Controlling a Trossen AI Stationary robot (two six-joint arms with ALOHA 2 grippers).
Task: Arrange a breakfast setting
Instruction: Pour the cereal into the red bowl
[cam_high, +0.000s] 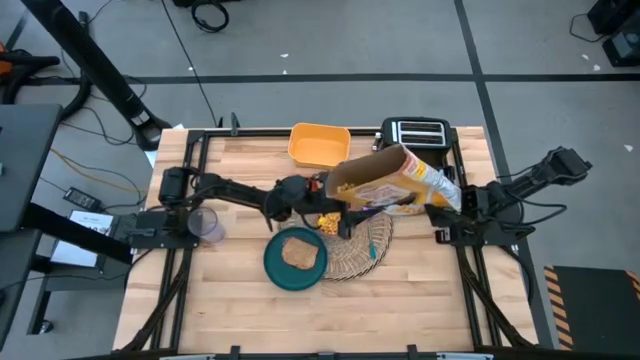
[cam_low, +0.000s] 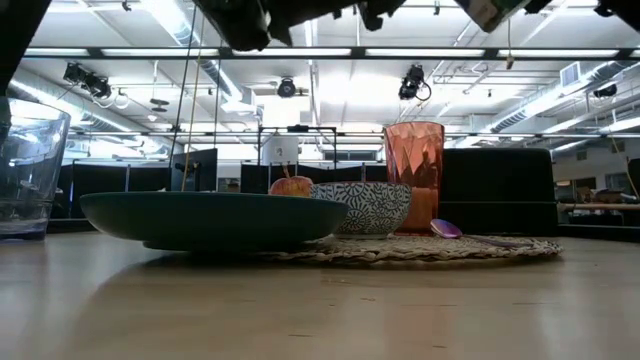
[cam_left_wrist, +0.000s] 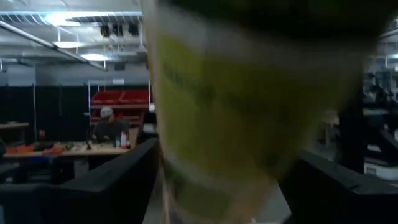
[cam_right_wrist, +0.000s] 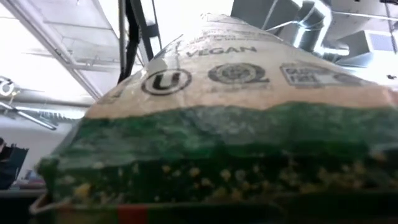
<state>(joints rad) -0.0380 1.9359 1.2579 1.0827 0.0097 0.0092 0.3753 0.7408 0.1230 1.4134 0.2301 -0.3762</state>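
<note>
cereal box (cam_high: 385, 180) over placemat (cam_high: 365, 245) | toaster (cam_high: 413, 131) behind | clear glass (cam_high: 204, 224) left

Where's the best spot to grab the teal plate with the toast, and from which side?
Probably pinch the teal plate by its rim at the front-left edge, from above. The rim lifts off the table there, the toast fills the middle, and the placemat and bowl crowd its right side. The left gripper and right gripper are at the cereal box.

Both fingers partly hidden by cereal box (cam_high: 385, 180)
</note>
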